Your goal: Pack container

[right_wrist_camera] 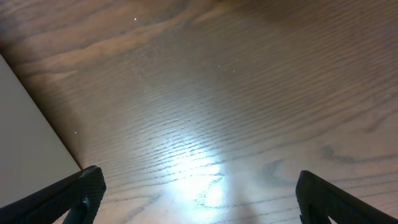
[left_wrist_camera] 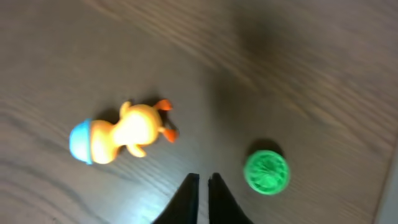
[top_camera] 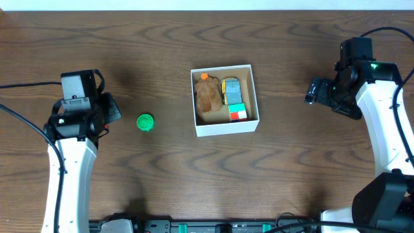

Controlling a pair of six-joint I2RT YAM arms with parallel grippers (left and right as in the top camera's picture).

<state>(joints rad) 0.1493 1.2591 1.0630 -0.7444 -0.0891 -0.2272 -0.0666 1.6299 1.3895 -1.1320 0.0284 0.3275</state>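
Lying between the clenched left claw (left_wrist_camera: 203, 178) and released right claw (right_wrist_camera: 199, 179), the container (top_camera: 228, 125) touches neither

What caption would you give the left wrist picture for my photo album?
Left gripper, nearly shut, over a wooden table, an orange duck toy and a green round toy ahead.

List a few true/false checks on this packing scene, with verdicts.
1. The green round toy lies inside the container. False: it sits on the table, left of the container.
2. The right gripper is open. True.
3. The left gripper grips the orange duck. False: it is shut on nothing, and the duck lies apart on the table.
4. A yellow toy lies in the container. True.
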